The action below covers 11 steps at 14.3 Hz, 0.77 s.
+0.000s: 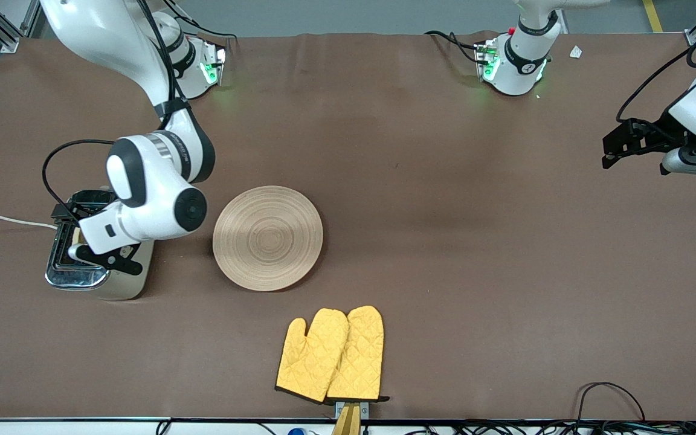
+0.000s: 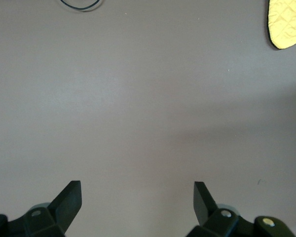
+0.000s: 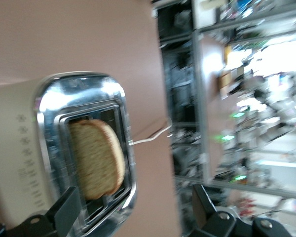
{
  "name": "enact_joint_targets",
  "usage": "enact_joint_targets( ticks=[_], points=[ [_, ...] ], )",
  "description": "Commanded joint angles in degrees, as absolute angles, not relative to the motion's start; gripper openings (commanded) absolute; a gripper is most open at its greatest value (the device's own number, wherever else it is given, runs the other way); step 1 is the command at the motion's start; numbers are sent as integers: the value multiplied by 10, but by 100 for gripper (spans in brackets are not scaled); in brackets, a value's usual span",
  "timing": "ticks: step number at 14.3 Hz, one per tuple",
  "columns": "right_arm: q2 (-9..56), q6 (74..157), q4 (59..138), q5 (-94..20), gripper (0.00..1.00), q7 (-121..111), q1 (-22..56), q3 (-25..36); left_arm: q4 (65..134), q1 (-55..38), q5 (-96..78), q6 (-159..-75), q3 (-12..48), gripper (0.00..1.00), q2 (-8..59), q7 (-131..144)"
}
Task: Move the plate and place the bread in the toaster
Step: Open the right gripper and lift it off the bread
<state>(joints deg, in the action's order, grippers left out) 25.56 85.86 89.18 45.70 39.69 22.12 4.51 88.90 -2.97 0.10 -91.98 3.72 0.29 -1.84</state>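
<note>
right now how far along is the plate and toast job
Nearly done. The plate lies bare on the table, beside the toaster, with no bread on it. The bread stands in a toaster slot, most of it sticking out. The right end effector is open over the toaster, not gripping the slice. The left end effector waits open over bare table. Left: seat the slice fully, if needed.

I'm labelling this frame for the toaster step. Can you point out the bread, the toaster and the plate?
bread [image 3: 97, 158]: right wrist view, middle of the slice's speckled face.
toaster [image 3: 19, 148]: right wrist view, its cream side.
plate [image 1: 267, 238]: front view, centre of the ring grooves.
</note>
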Motion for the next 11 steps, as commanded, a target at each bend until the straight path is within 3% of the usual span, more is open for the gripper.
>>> enact_joint_targets(
  ticks=[1,7,11],
  points=[
    [230,850,828,330,100,375,180,40,875,-32,-2,-909,34,100,8,-11],
    [129,826,825,146,100,319,106,40,875,-31,-1,-910,34,100,8,-11],
    [-15,818,910,38,100,270,48,40,875,-31,-1,-910,34,100,8,-11]
  ],
)
